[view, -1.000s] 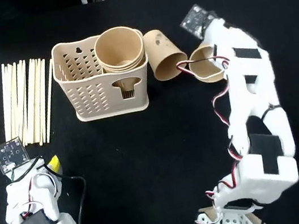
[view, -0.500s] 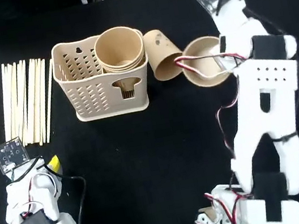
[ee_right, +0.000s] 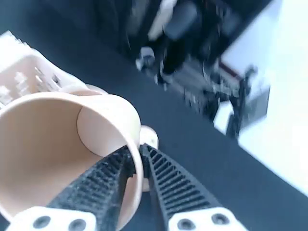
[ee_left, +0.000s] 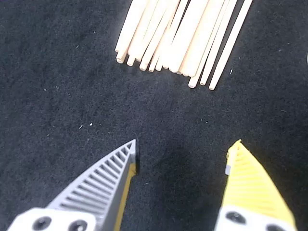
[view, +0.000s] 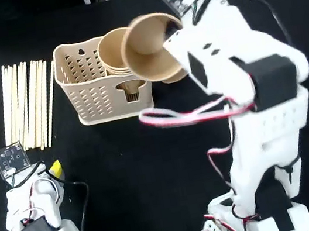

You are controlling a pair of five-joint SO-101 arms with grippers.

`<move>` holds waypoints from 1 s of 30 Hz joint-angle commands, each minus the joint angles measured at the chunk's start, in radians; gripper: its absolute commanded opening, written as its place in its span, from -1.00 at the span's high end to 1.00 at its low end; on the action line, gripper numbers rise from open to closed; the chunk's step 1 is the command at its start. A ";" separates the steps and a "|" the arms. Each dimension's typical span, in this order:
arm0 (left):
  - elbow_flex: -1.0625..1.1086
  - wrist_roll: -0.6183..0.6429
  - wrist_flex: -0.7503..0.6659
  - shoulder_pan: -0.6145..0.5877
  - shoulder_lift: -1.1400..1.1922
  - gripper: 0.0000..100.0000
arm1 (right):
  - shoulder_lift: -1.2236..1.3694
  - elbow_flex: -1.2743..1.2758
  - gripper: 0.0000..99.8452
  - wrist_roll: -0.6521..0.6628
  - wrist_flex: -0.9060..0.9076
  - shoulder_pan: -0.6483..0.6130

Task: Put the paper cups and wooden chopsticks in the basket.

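At the upper left, the wooden chopsticks [view: 28, 104] are lying side by side on the table [view: 149, 152], outside the basket. Below them your left gripper [ee_left: 185, 144] is sitting with jaws spread and empty, pointing at the stick ends, probably ready for them. The basket [view: 89, 97] is standing upright, with a stack of cups [view: 115, 51] nesting in its right end. Just right, your right gripper [ee_right: 137, 150] is pinching a paper cup [view: 152, 47] by its wall and tilting it above that stack, seemingly for nesting.
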 commanded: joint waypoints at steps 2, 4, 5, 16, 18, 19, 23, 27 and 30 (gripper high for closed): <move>0.018 -0.006 -0.003 0.008 -0.006 0.41 | -0.028 -0.041 0.98 -0.015 -0.015 -0.071; 0.018 -0.006 -0.003 0.008 -0.006 0.41 | -0.028 0.007 0.98 -0.015 -0.049 -0.077; 0.018 -0.006 -0.003 0.008 -0.006 0.41 | -0.028 0.039 0.98 -0.015 -0.069 -0.077; 0.018 -0.006 -0.003 0.008 -0.006 0.41 | -0.028 0.378 0.97 -0.014 -0.331 -0.075; 0.018 -0.006 -0.003 0.008 -0.006 0.41 | -0.028 0.394 0.95 -0.015 -0.336 -0.075; 0.018 -0.006 -0.003 0.008 -0.006 0.41 | -0.028 0.395 0.89 -0.015 -0.336 -0.075; 0.018 -0.006 -0.003 0.008 -0.006 0.41 | -0.030 0.392 0.34 -0.058 -0.341 -0.072; 0.018 -0.006 -0.003 0.008 -0.006 0.41 | -0.030 0.390 0.11 0.000 -0.345 -0.077; 0.018 -0.006 -0.003 0.008 -0.006 0.41 | -0.035 0.392 0.22 0.002 -0.365 -0.074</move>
